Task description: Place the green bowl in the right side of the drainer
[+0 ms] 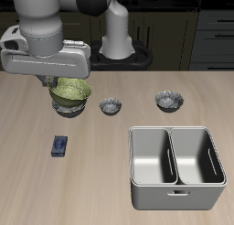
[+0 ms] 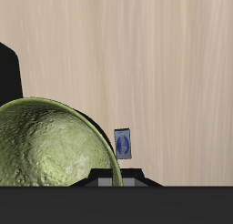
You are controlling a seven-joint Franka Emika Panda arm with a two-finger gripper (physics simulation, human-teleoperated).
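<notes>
You are working over a wide wooden bench (image 1: 37,187), and the largest thing on it, the drainer (image 1: 176,189), is sitting at the lower right of the exterior frame with both deep compartments open upward and its long side running across the frame. Above it, toward the frame's middle, two small grey bowls (image 1: 111,106) are standing apart from each other. The green bowl (image 1: 70,94) is held slightly tilted at the upper left of the frame, mouth facing up; being round, it has no long axis to line up. The gripper (image 1: 53,82) is hanging right at the bowl's rim, and the fingers are closed, pinching the rim. Before lifting further, make sure one finger is inside the wall and one outside, and that the pinch is square. A small blue object (image 1: 60,145) is lying below the bowl, well clear.
</notes>
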